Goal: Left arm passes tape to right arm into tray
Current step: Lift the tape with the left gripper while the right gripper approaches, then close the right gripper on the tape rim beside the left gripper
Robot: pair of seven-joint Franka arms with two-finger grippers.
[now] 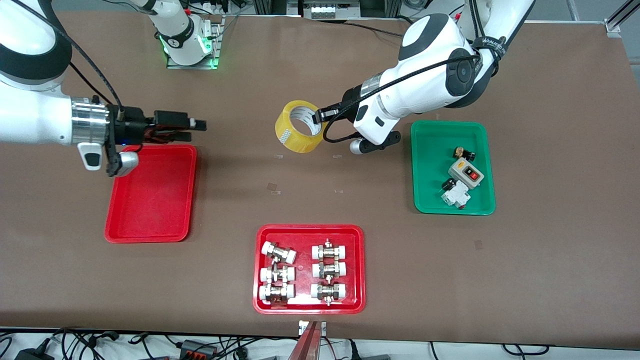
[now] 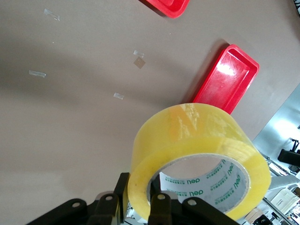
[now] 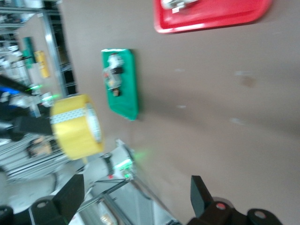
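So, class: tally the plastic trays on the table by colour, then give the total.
Red plastic rectangular trays: 2, one bare, one holding white-capped metal fittings
Green plastic rectangular tray: 1
Total: 3

Your brown counter (image 1: 350, 200) carries the bare red tray (image 1: 150, 200) under the right jaws, a fittings tray (image 1: 309, 234), and a green tray (image 1: 430, 165) beside the left jaws.
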